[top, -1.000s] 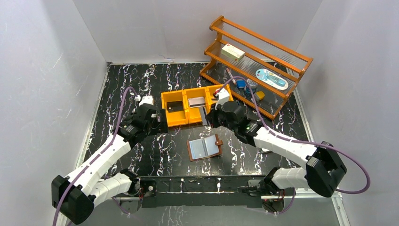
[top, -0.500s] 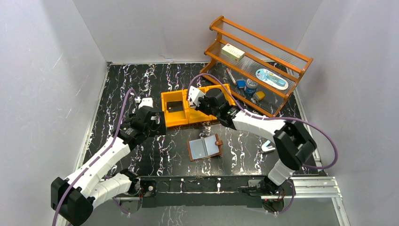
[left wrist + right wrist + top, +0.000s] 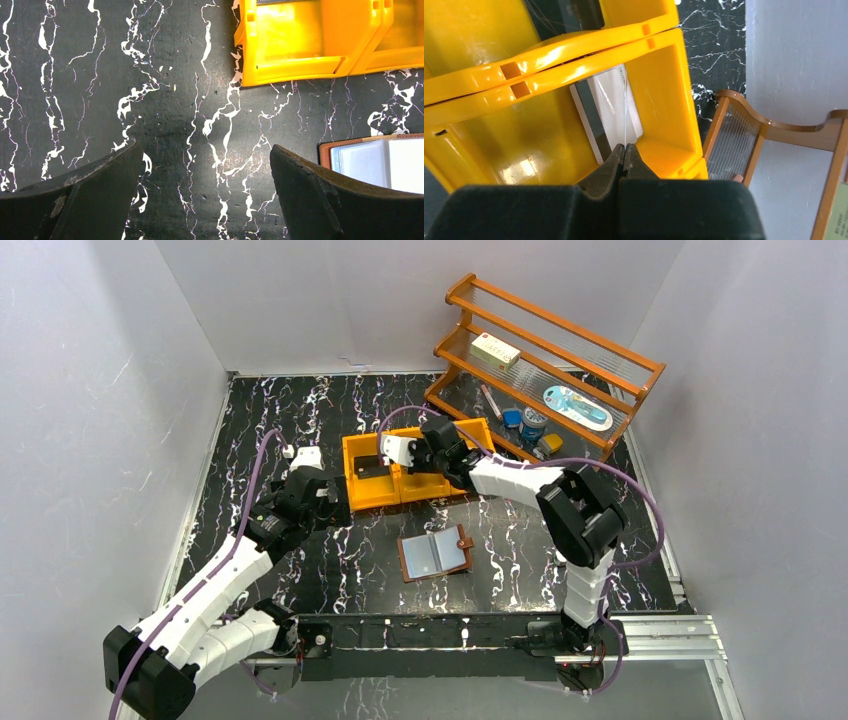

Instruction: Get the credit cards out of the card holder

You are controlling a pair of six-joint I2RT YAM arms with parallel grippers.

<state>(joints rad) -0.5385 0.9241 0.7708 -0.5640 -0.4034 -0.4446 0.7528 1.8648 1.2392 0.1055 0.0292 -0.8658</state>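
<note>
Pinches with the right gripper (image 3: 624, 146), pressed tight, a thin card (image 3: 624, 100) over the middle box of the orange bin (image 3: 664, 90) — a grey card (image 3: 611, 110) flat below. Holds the left gripper (image 3: 205, 146) spread wide by the bin's near corner. Shows the card holder (image 3: 436, 554) open near the front edge of the table (image 3: 300, 410).

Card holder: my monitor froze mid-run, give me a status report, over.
Left end effector open, empty. Right end effector shut on edge-on credit card over orange bin. Card holder lies open, free of both. Nothing in the way.
</note>
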